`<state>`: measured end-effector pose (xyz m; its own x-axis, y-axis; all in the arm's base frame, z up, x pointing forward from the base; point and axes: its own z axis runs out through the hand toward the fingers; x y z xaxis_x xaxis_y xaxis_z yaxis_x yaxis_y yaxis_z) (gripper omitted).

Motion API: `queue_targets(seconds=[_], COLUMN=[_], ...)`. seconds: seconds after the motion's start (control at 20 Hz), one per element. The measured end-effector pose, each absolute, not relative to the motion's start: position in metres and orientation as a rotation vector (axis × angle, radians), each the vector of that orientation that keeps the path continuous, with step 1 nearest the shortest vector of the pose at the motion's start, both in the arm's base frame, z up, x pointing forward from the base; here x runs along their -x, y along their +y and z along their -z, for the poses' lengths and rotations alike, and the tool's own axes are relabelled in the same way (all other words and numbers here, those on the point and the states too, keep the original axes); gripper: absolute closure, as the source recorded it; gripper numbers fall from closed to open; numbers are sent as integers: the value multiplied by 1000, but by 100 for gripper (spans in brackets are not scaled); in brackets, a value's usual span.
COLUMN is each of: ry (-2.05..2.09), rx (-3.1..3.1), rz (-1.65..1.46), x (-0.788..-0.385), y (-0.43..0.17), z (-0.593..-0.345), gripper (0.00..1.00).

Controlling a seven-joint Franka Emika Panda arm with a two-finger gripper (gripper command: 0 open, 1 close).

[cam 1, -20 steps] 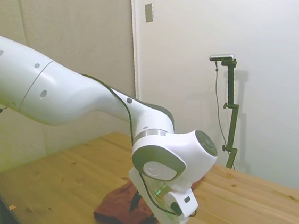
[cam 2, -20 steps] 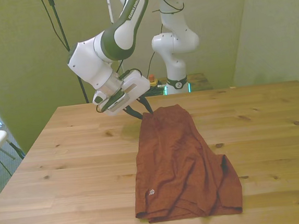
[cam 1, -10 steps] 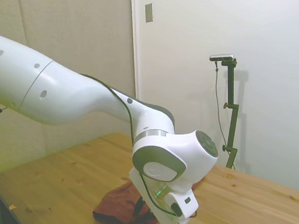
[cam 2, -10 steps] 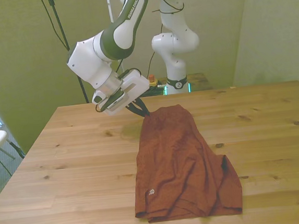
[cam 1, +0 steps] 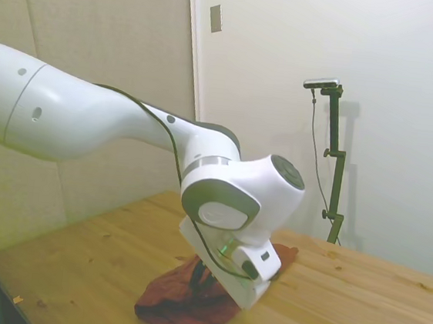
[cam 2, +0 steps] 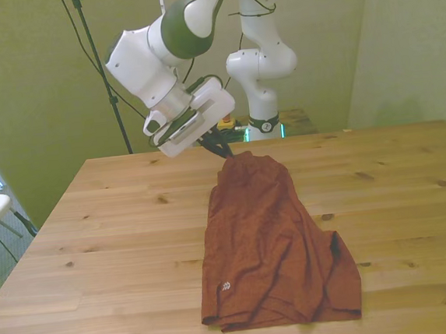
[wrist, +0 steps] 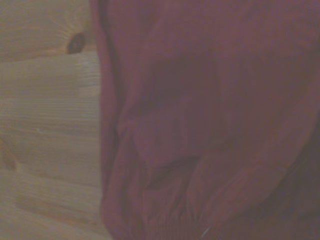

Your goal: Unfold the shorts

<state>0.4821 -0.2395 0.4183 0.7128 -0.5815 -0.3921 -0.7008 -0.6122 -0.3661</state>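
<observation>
The rust-brown shorts (cam 2: 268,241) lie folded and rumpled on the wooden table (cam 2: 95,225), running from close to the far edge toward the near edge. My gripper (cam 2: 228,152) is at their far end, its dark fingers closed on the fabric's far edge, which rises in a small peak to the fingertips. In the side view the gripper (cam 1: 203,275) stands over the shorts (cam 1: 178,309), partly hidden by the white wrist. The wrist view is filled by creased fabric of the shorts (wrist: 210,125) next to bare wood.
The white base of my arm (cam 2: 261,62) stands behind the table's far edge. Bare tabletop (cam 1: 97,265) lies on both sides of the garment. A dark hem runs along the shorts' near end.
The gripper has risen and shifted toward the front view's right, drawing the shorts' far edge up into a peak. The rest of the garment has stayed put.
</observation>
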Motion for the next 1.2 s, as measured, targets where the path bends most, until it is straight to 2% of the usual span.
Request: queue_targets(seconds=[0.25, 0.6, 0.65, 1.2], ry=[883, 760, 752, 591], rx=[2498, 2612, 2627, 2717], rz=[-328, -341, -334, -409], x=[-503, -512, -514, -524], y=[-174, -90, -77, 46], z=[-445, -455, -455, -430], gripper=[100, 100, 0, 0])
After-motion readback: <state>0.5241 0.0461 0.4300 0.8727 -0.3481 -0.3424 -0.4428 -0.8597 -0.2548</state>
